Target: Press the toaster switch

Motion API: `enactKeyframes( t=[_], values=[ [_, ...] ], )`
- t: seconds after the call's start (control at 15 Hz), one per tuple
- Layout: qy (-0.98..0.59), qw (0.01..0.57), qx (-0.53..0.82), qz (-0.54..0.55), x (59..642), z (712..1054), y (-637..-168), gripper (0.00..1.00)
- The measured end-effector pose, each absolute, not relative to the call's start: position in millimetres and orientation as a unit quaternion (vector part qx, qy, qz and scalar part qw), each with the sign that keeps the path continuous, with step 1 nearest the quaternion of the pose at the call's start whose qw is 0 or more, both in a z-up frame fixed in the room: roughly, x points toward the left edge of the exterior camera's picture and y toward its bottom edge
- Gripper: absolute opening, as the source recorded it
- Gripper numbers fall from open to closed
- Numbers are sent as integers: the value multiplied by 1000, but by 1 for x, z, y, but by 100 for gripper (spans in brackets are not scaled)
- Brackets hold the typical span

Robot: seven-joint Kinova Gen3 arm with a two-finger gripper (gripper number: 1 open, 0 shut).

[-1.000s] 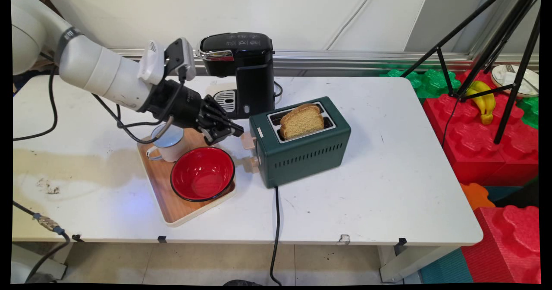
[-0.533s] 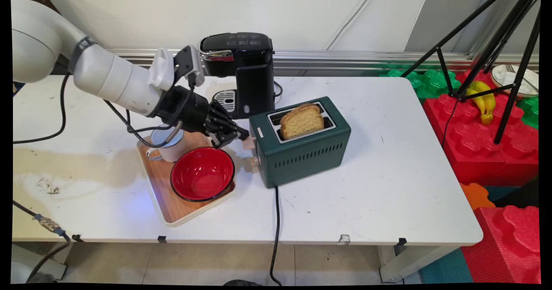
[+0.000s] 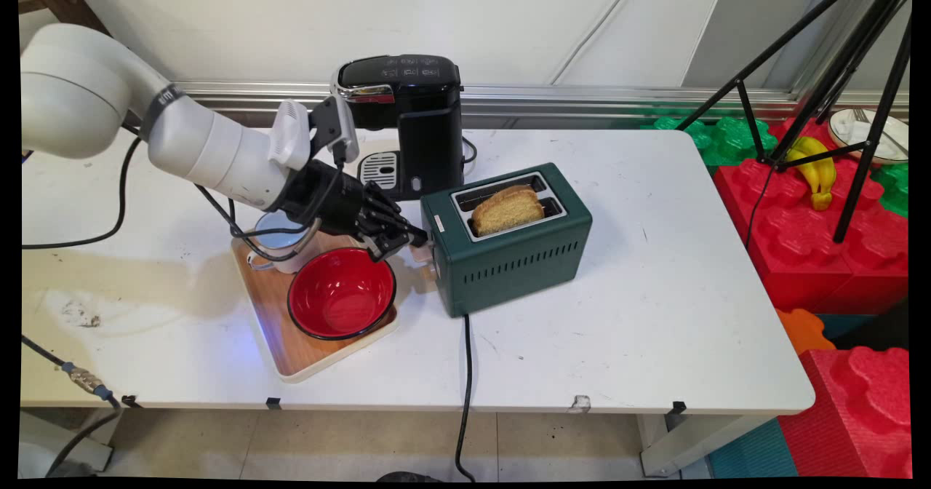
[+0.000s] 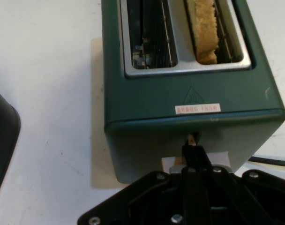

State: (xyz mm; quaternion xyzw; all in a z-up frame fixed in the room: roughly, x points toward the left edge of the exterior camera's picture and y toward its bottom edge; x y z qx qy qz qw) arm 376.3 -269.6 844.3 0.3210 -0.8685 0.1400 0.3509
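My fingers (image 4: 193,152) are pressed together — resting on the green toaster's (image 3: 524,256) lever (image 3: 422,251), bread (image 3: 507,209) sunk low.

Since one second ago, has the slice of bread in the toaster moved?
Yes. The bread has sunk lower into the slot of the green toaster, which has not moved. The claw presses at the toaster's lever end.

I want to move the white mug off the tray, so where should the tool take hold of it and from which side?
Grip the mug by its rim and wall, coming from straight above. It stands upright with its mouth open. The red bowl crowds its near right side, and the small handle pointing left looks too slim for a firm hold. The tool is at the toaster lever.
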Motion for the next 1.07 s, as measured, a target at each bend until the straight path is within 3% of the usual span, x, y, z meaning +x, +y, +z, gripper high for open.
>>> enactKeyframes(
  t=[1.07],
  values=[
    [-875,340,317,133,372,813,-270,0]
  ],
)
